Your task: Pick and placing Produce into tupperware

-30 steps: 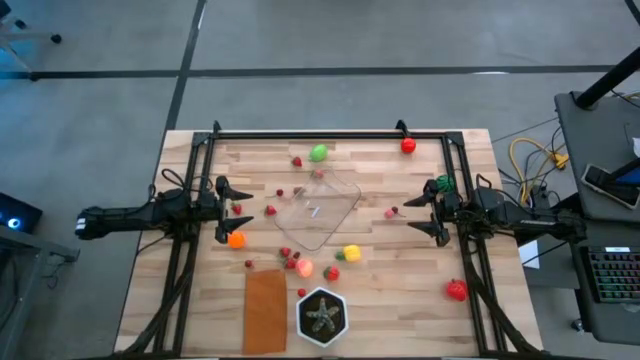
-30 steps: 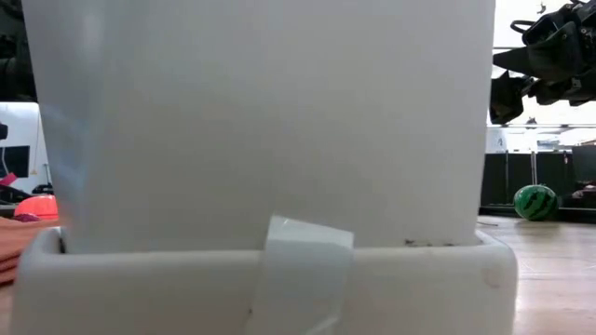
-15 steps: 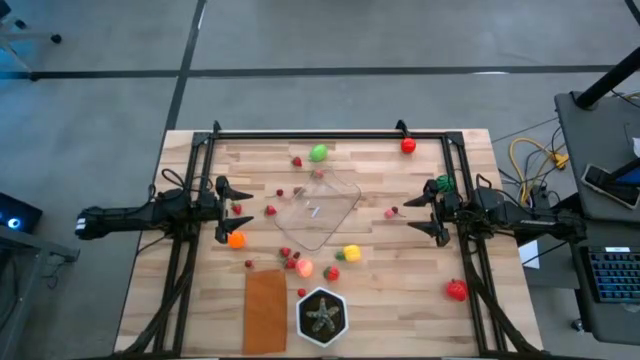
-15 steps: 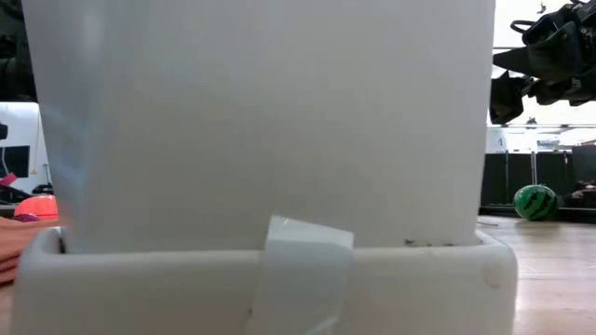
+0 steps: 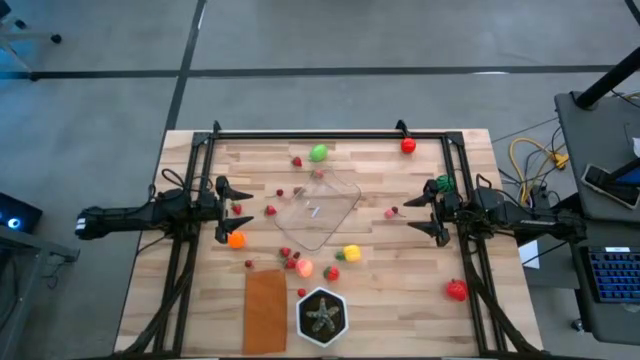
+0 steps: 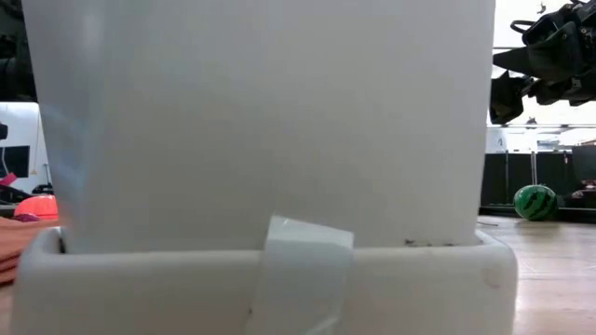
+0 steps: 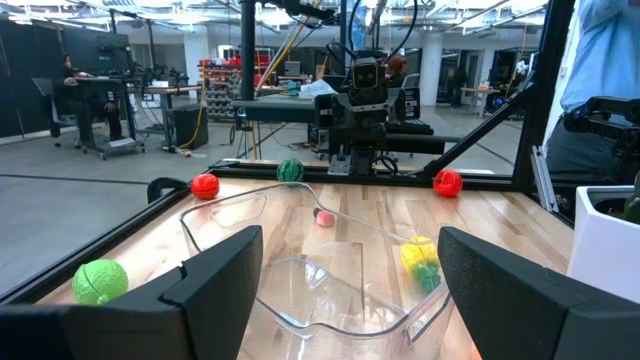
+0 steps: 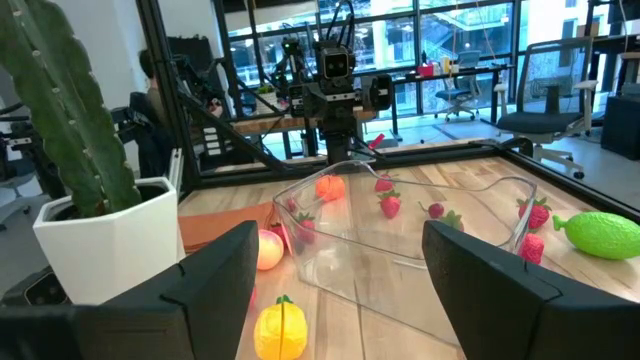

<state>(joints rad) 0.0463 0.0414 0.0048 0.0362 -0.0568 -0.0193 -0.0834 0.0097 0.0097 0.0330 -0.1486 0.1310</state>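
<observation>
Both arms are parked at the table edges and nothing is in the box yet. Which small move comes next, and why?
Probably ease the left gripper down over the small orange fruit beside it. Both grippers are open and empty, the clear plastic rectangular container at mid-table looks empty, and that fruit is close to a gripper, so the reach looks short. The right gripper can wait at its edge.

Green star plant in white pot beside orange-brown rectangle.
</observation>
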